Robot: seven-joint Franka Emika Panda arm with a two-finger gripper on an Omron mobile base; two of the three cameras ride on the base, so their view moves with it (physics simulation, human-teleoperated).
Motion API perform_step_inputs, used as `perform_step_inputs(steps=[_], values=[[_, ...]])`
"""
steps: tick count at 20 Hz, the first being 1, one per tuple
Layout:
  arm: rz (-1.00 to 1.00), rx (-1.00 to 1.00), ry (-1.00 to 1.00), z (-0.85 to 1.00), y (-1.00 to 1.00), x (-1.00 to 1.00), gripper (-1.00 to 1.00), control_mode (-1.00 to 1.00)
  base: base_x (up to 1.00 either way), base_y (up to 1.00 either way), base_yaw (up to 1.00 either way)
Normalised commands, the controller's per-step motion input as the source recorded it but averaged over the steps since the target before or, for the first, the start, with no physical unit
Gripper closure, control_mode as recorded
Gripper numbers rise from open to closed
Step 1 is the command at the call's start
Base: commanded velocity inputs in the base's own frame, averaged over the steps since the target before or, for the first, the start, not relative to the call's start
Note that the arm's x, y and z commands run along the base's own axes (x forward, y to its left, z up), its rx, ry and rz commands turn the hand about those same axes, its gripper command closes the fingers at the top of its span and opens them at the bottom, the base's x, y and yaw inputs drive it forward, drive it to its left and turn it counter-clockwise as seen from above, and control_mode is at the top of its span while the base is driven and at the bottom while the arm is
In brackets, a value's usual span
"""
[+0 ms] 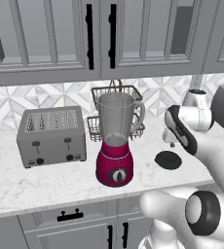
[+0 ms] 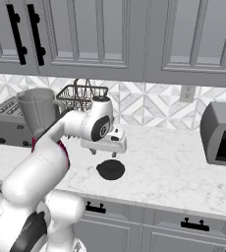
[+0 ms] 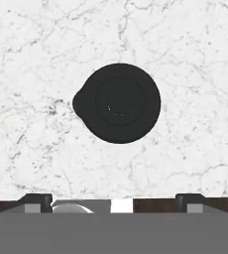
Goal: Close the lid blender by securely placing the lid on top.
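The blender (image 1: 115, 146) stands on the marble counter, with a magenta base, a round dial and an open-topped clear jar (image 1: 115, 118). To its right the lid (image 1: 168, 160), a flat black disc with a small spout tab, lies flat on the counter. My gripper (image 2: 104, 153) hangs a short way above the lid (image 2: 110, 170), pointing down, apart from it. In the hand view the lid (image 3: 118, 103) sits near the centre, and the two fingertips (image 3: 36, 199) stand wide apart at the bottom with nothing between them. The gripper is open.
A grey four-slot toaster (image 1: 50, 136) stands left of the blender. A wire basket (image 1: 117, 97) is behind the jar against the tiled wall. A grey appliance (image 2: 222, 134) sits at the counter's right. Wall cabinets (image 1: 99, 34) hang overhead.
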Motion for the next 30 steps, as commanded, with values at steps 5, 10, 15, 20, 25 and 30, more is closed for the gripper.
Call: perform_step_inputs(steps=[5,10,15,20,25,30], values=[[0.00,0.01,0.05,-0.69,-0.04,0.38,-1.00,-1.00,0.00,0.00,0.00],[0.00,0.00,0.00,-0.37,0.03,0.28,-1.00,-1.00,0.00,0.00,0.00],[0.00,0.00,0.00,-0.45,0.01,0.29,-1.00,-1.00,0.00,0.00,0.00],[0.00,0.00,0.00,-0.34,0.00,0.18,-1.00,-1.00,0.00,0.00,0.00],[0.00,0.00,0.00,-0.23,0.01,0.10,-1.00,-1.00,0.00,0.00,0.00],[0.00,0.00,-0.01,-0.18,0.00,0.03,-1.00,-1.00,0.00,0.00,0.00]])
